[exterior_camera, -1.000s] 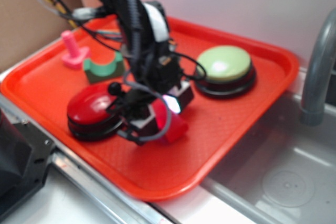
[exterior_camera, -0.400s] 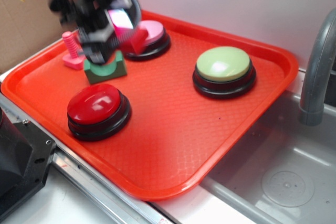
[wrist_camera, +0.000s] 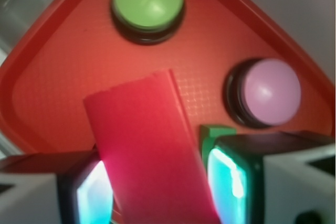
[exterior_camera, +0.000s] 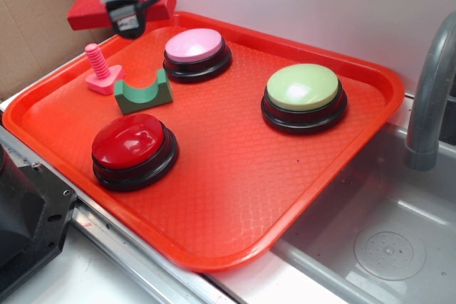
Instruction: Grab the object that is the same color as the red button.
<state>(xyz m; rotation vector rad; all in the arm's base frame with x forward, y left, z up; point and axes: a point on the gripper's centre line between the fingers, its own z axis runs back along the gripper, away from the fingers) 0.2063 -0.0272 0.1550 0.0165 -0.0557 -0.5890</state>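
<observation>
Lifting clear of the red-orange tray (exterior_camera: 342, 169), the red block (exterior_camera: 89, 11) is clamped crosswise in the gripper (exterior_camera: 122, 12).
Since 0.4 s ago it has been carried higher, above the tray's far-left corner; the red button (exterior_camera: 132, 144) is unmoved.

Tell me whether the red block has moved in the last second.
Yes. The red block, clamped in the gripper, was low beside the red button; it is now lifted up and away to the tray's far-left corner, beyond the pink bolt.
</observation>
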